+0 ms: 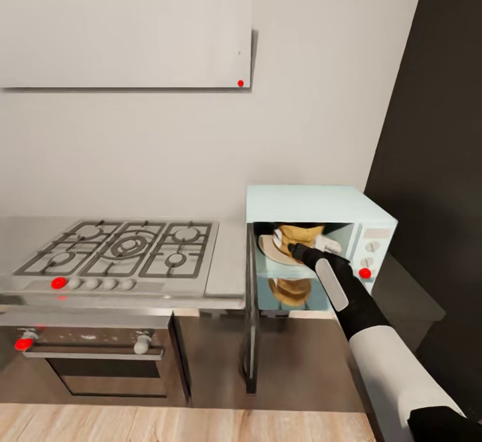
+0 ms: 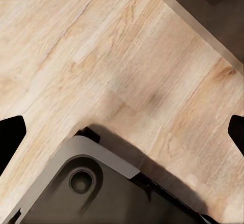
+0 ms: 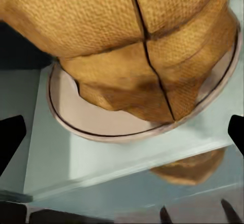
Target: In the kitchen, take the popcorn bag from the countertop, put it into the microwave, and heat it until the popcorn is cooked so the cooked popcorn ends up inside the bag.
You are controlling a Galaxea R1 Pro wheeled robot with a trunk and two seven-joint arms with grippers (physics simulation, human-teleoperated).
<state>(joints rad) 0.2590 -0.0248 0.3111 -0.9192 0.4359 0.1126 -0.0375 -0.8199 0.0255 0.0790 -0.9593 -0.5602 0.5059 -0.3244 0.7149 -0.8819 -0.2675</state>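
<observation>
Three views, each with different content. Head view: whole kitchen wall, the microwave (image 1: pixel 320 244) on the bench (image 1: pixel 227 264) with its door (image 1: pixel 251 308) swung wide open, a gas hob (image 1: pixel 124 249) to its left, an oven (image 1: pixel 100 355) under that, a range hood (image 1: pixel 127 40) above. The popcorn bag (image 1: pixel 299 238) sits inside the microwave on the pale round plate (image 1: pixel 273 249), with a reflection of it on the glossy countertop below. The right arm (image 1: pixel 375 348), white sleeve then black wrist, reaches forward and up into the cavity; the right claw (image 1: pixel 299 252) is right at the bag, fingers hidden from here.

Left wrist view: light wood plank floor (image 2: pixel 101 56) and a grey corner of the robot's base (image 2: pixel 86 183). Left claw (image 2: pixel 122 130) fingertips sit at opposite edges, spread wide, nothing between them.

Right wrist view: close-up the head camera lacks. The bag fills the upper part, tan-brown woven cloth, dark seams, lumpy, resting on the plate's rim (image 3: pixel 101 132). Right claw fingertips (image 3: pixel 11 135) are far apart at the frame edges, gripping nothing; the bag is ahead of them, not pinched.
</observation>
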